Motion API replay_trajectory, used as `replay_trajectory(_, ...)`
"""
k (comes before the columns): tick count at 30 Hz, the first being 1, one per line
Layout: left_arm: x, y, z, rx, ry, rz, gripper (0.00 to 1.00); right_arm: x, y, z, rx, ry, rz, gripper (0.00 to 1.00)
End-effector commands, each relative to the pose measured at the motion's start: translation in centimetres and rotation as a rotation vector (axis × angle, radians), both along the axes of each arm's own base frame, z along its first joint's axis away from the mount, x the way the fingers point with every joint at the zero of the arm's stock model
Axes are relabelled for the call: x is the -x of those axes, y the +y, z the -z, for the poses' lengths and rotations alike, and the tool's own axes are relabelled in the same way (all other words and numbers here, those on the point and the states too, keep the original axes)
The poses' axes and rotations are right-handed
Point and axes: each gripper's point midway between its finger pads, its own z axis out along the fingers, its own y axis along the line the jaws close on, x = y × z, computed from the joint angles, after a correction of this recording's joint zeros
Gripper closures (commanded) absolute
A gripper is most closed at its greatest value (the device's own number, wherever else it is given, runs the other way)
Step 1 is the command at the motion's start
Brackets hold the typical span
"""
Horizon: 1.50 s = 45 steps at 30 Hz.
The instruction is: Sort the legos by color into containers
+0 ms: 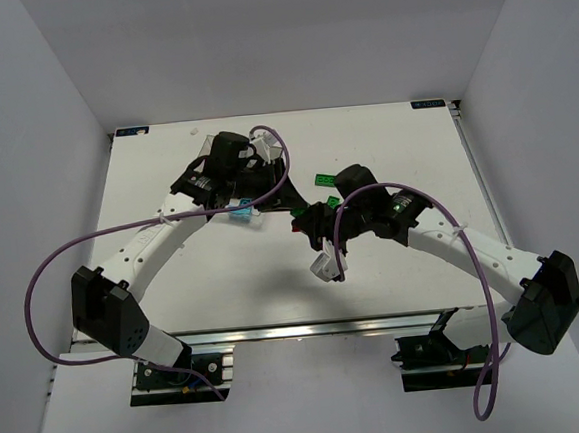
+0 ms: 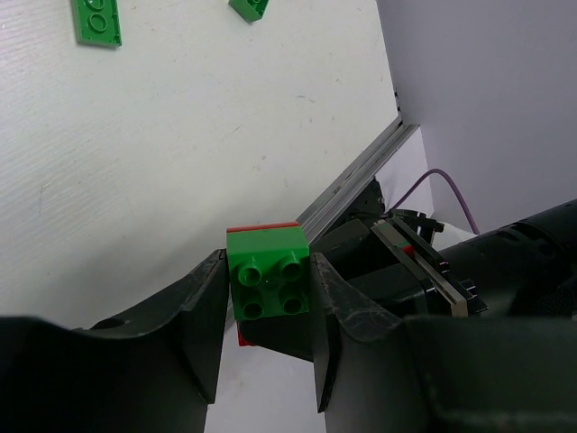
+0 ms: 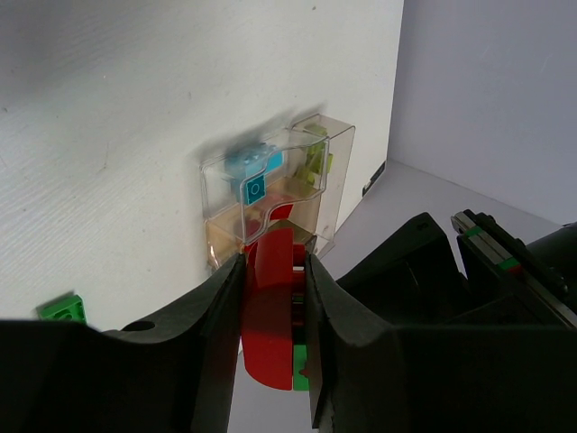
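Left arm (image 1: 166, 236) meets right arm (image 1: 452, 239) over desk (image 1: 404, 147); left jaws pinch green brick (image 2: 268, 275), right jaws pinch red brick (image 3: 269, 307) touching it. Tray (image 3: 339, 135): blue brick (image 3: 252, 171) and yellow-green bricks (image 3: 312, 158) in separate compartments.

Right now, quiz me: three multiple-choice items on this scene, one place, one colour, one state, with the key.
1. Where is the light blue brick? A. in the tray B. beside it C. under it
2. What colour is the studded brick in the left gripper? A. yellow B. green C. blue
3. The right gripper is: A. open B. shut on the red brick C. shut on nothing
Key: 1 A, it sits behind the tray's clear wall. 2 B, green studs face the wrist camera. 3 B, red fills the gap between its jaws.
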Motion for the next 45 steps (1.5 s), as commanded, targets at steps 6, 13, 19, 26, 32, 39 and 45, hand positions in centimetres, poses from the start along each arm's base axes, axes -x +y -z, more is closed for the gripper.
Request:
replay_trajectory(6, -1.7, 1.4, -3.9, 0.026, -0.115, -0.055, 1.0, 1.4, -2.3, 3.3, 0.121, 0.025, -0.029, 1.0)
replay_trajectory(13, -1.9, 1.7, -4.2, 0.026, -0.112, -0.06, 1.0, 1.5, -2.8, 3.8, 0.128, 0.033, -0.023, 1.0)
replay_trajectory(19, -2.6, 2.5, -4.2, 0.015, -0.121, -0.097, 1.0, 1.2, -2.8, 3.8, 0.123, 0.048, 0.003, 1.0)
replay_trajectory(26, -6.8, 5.3, -2.1, -0.074, -0.154, -0.271, 1.0, -1.2, -2.4, 3.6, 0.097, 0.267, 0.249, 1.0)
replay_trajectory(32, -13.3, 8.0, -0.2, -0.152, -0.222, -0.459, 1.0, -4.7, -1.5, 1.2, -0.004, 0.585, 0.554, 1.0)
replay_trajectory(39, -20.9, 8.5, 1.6, -0.212, -0.289, -0.572, 1.0, -6.6, -1.9, -0.5, -0.105, 0.827, 0.701, 1.0)
replay_trajectory(45, -25.0, 8.2, 1.9, -0.254, -0.326, -0.586, 1.0, -7.6, -2.0, -2.1, -0.188, 0.973, 0.741, 1.0)
